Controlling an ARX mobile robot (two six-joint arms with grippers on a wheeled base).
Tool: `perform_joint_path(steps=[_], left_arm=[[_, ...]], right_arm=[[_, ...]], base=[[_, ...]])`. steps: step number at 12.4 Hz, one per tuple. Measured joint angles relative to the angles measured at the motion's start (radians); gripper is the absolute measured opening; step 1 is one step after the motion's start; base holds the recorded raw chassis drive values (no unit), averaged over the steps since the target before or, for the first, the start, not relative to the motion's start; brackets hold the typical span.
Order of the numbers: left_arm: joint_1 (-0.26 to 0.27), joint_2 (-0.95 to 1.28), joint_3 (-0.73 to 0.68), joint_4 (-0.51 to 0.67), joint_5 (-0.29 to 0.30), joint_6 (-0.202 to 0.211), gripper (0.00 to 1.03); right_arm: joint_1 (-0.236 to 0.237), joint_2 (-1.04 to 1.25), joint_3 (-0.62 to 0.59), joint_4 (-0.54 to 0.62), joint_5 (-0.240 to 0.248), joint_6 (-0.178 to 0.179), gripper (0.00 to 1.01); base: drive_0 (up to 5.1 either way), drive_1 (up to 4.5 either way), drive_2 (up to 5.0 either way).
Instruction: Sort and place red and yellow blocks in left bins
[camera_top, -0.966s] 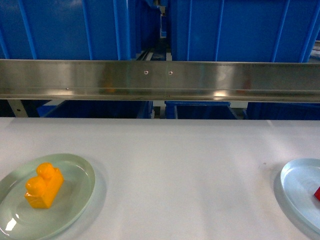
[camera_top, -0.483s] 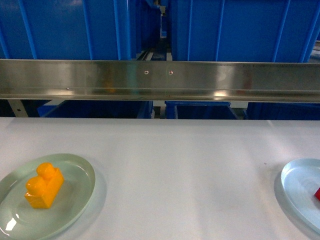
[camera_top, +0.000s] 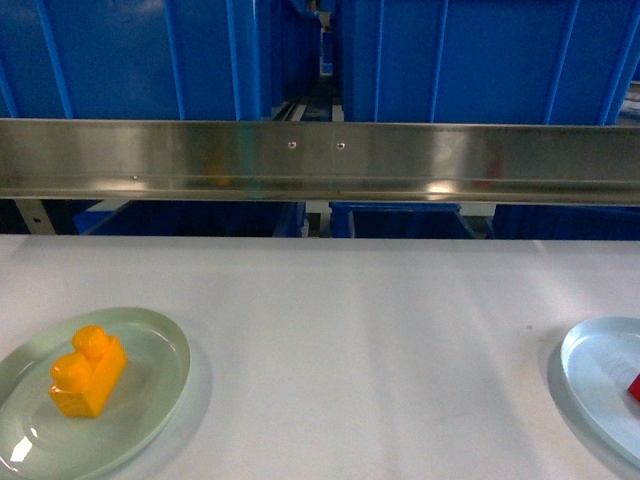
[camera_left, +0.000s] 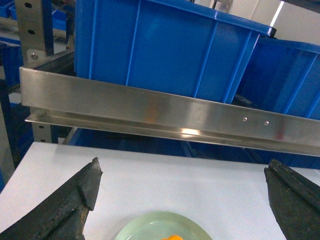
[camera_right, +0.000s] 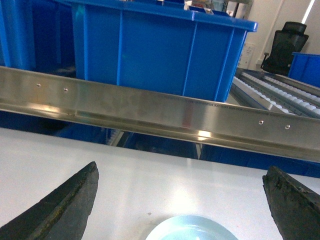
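The orange-yellow block (camera_top: 88, 372) with two studs lies on a pale green plate (camera_top: 150, 400) at the lower left of the head view. A sliver of the red block (camera_top: 635, 386) shows on a pale blue plate (camera_top: 595, 370) at the right edge. Large blue bins (camera_top: 120, 60) stand behind a steel rail. My left gripper (camera_left: 182, 172) is open above the green plate (camera_left: 150, 227), where a speck of the yellow block (camera_left: 172, 238) shows. Over the blue plate (camera_right: 187, 229) my right gripper (camera_right: 182, 172) is open too. Neither gripper appears in the head view.
A long stainless-steel rail (camera_top: 320, 160) runs across the far edge of the white table (camera_top: 370, 340), between it and the bins. Another blue bin (camera_top: 480, 60) stands at the right. A roller conveyor (camera_right: 280, 90) and a black chair (camera_right: 285, 47) lie beyond on the right.
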Motion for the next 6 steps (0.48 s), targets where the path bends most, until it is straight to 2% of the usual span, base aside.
perform_joint_path(steps=[2, 5, 6], left_arm=[[-0.078, 0.142, 0.089, 0.039, -0.049, 0.036, 0.98], [-0.08, 0.14, 0.088, 0.039, -0.053, 0.052, 0.98], [-0.08, 0.14, 0.088, 0.039, -0.053, 0.052, 0.98]], right_arm=[[-0.048, 0.244, 0.092, 0.105, -0.019, -0.03, 0.98], [-0.139, 0.514, 0.233, 0.043, -0.088, -0.047, 0.98], [-0.161, 0.575, 0.256, 0.059, -0.09, -0.056, 0.98]], base=[[0.0, 0.0, 0.0], [0.0, 0.0, 0.0], [0.0, 0.0, 0.0]])
